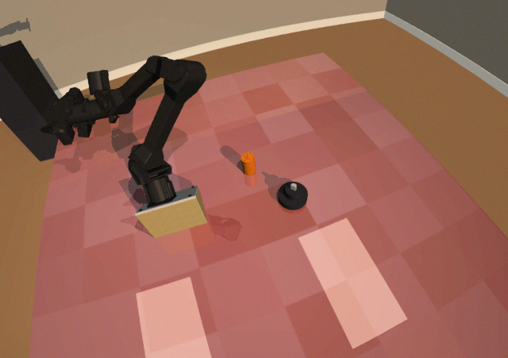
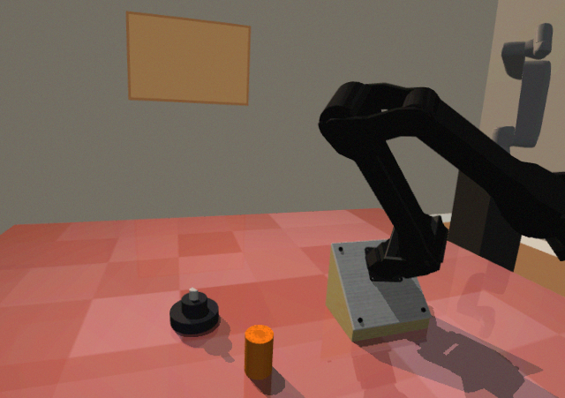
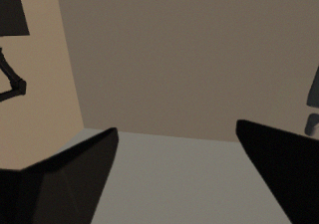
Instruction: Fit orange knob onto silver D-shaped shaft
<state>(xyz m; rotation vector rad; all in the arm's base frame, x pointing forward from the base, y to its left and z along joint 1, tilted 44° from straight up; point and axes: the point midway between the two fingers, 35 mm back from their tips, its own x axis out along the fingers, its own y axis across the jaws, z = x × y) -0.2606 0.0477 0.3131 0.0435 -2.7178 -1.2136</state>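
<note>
The orange knob [image 1: 248,165] [image 2: 259,356] stands upright as a short cylinder on the pinkish-red checkered surface; its underside and hole are hidden. The round black pedestal [image 1: 292,203] [image 2: 193,324] is near it, with the silver shaft [image 1: 293,186] [image 2: 193,294] bare on top. The shaft's flat side cannot be made out. My gripper [image 1: 55,136] [image 3: 176,129] is open with nothing between its fingers. It is at the far left in the top view, well away from the knob and pedestal.
The arm's wedge-shaped base [image 1: 174,221] [image 2: 387,311] stands on the checkered surface to one side of the knob. A tall dark box [image 1: 22,100] [image 2: 472,215] stands by the surface's edge, close to the gripper in the top view.
</note>
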